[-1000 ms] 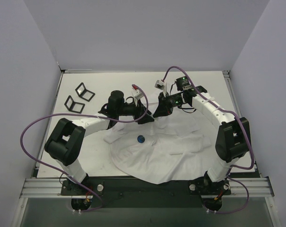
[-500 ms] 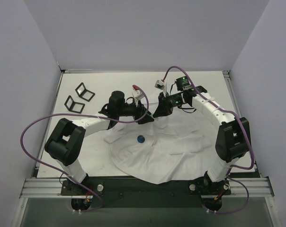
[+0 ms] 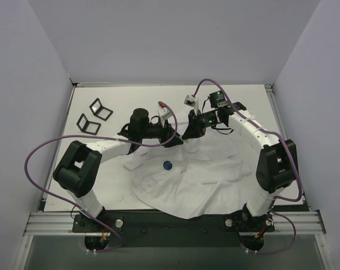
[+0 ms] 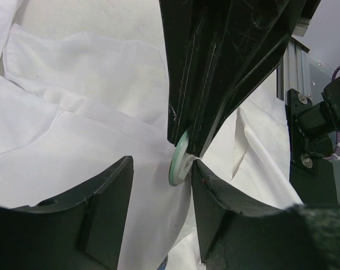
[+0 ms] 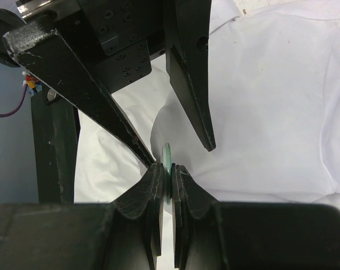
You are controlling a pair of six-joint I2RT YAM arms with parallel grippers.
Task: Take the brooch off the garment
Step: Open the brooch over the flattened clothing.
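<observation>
while the top view shows both arms in the same pose as a second ago, with no shift i can make out, the work at this moment sits in the fingers alone. the right claw [image 5: 169,167] is closed tight on the brooch [image 5: 167,152], a thin pale green disc held edge-on, its rim poking just past the tips. the left claw [image 4: 161,164] stands about half open and holds nothing; its fingers straddle the brooch, one tip close against the disc, though whether it touches i cannot tell. the garment [image 3: 209,180] lies spread on the surface [image 3: 136,95] below both claws, and a fold of it is drawn up to the disc between the left claw's fingers, so the brooch looks still fastened. i judge the arms are set for the pull: the left claw must pinch the cloth or backing, then the right can draw the disc away.
</observation>
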